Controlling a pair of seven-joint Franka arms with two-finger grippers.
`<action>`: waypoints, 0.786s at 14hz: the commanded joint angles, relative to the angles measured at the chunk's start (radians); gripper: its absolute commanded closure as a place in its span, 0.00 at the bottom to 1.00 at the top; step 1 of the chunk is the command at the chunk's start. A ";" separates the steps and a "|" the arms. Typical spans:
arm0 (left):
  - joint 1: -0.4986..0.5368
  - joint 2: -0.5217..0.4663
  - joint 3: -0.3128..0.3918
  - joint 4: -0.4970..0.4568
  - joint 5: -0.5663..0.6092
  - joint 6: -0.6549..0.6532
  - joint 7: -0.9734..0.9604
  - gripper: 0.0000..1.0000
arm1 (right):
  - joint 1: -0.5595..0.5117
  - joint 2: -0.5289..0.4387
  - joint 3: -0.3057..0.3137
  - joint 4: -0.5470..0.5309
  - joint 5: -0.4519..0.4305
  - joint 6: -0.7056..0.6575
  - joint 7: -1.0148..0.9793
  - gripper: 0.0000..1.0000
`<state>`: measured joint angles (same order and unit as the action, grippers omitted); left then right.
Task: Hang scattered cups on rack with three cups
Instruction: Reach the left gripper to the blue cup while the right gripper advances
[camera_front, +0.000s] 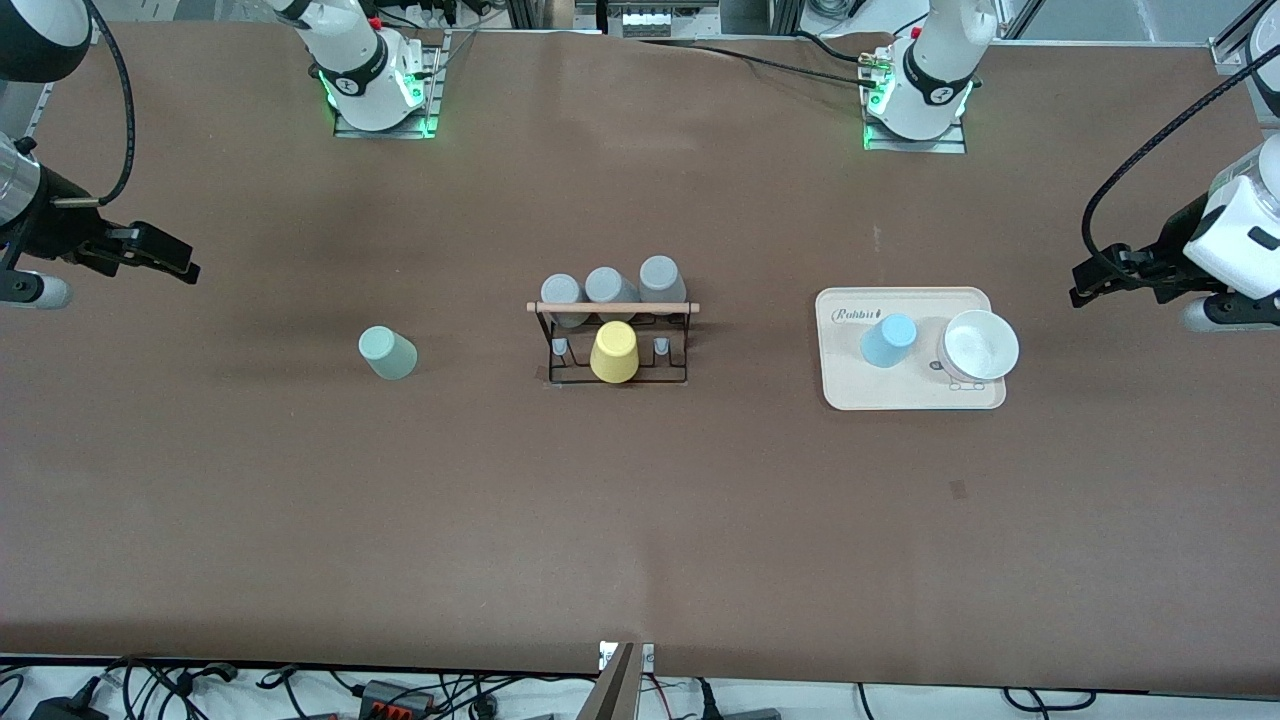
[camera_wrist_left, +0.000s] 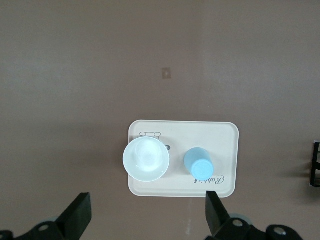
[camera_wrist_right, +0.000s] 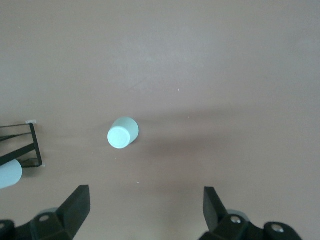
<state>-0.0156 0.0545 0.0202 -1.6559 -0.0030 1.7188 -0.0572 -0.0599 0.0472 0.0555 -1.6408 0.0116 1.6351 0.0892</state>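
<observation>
Cups: green (camera_front: 387, 352) mid-left, blue (camera_front: 888, 340) on tray (camera_front: 905, 395), both upside down. Rack (camera_front: 616, 340) centre, long axis horizontal: three grey, one yellow. Left gripper (camera_wrist_left: 145, 215), right gripper (camera_wrist_right: 142, 210) wide, waiting at frame edges.

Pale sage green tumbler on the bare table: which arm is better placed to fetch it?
Right. The pale sage green tumbler stands toward the right arm's end, and the right gripper hangs above it, jaws open. The left gripper hangs over the beige tray.

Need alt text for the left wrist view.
Open left gripper hangs over a beige tray on the brown table. On the tray sit an upside-down light blue cup and a white bowl.
</observation>
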 joint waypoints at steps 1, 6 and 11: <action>-0.027 0.045 -0.003 0.023 -0.008 0.030 0.002 0.00 | 0.000 -0.004 0.003 0.007 -0.012 -0.035 0.007 0.00; -0.038 0.119 -0.009 0.051 -0.012 -0.031 -0.001 0.00 | -0.001 -0.009 0.003 -0.017 -0.012 -0.060 0.009 0.00; -0.044 0.222 -0.055 0.051 -0.008 -0.035 0.013 0.00 | 0.003 -0.087 0.004 -0.152 -0.013 0.001 0.007 0.00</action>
<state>-0.0572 0.2298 -0.0242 -1.6443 -0.0037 1.7088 -0.0572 -0.0595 0.0318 0.0557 -1.6946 0.0116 1.5941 0.0896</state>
